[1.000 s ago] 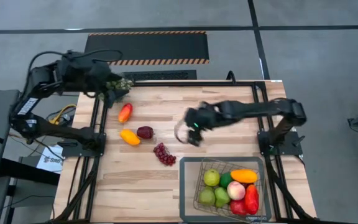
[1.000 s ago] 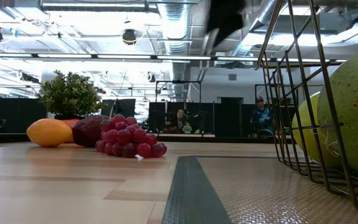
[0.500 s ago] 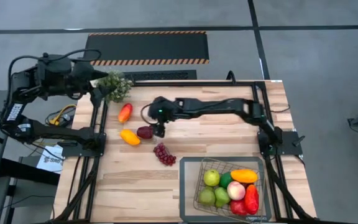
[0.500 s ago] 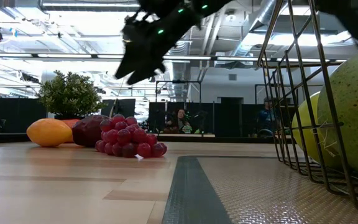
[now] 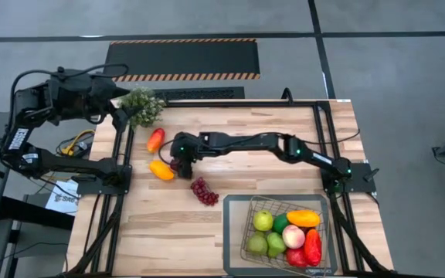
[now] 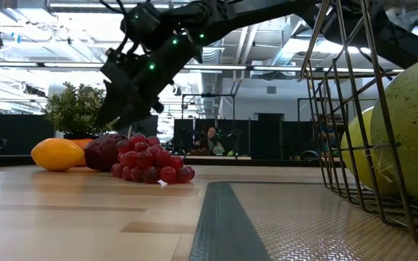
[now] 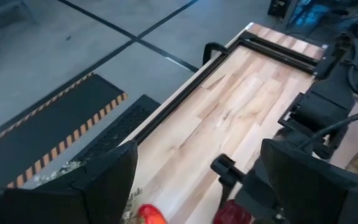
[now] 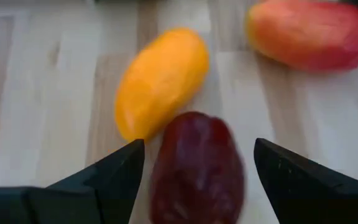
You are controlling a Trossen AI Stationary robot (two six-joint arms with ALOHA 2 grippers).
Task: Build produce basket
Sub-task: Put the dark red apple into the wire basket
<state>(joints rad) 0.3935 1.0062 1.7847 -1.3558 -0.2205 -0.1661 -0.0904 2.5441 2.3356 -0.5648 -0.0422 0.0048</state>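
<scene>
Right gripper point(image 5: 181, 164) reaches far across the tabletop point(image 5: 284, 123), jaws spread wide, hovering just over a dark red fruit point(image 8: 196, 168); the fruit sits between the two fingers point(image 8: 98, 180) in the right wrist view, contact not clear; a yellow-orange fruit point(image 5: 161, 170) lies just beside the dark red one, nearly touching it; a red-orange fruit point(image 5: 155, 140) lies a little further off, near the potted plant point(image 5: 141, 106); purple grapes point(image 5: 204, 191) lie loose on the wood between this group and the basket point(image 5: 233, 232); basket sits at the near right corner on a grey mat, holding green, pink, orange and red produce point(image 5: 287, 232); left gripper point(image 5: 122, 116) waits beside the plant at the tabletop's far left corner, jaws spread, holding nothing.
</scene>
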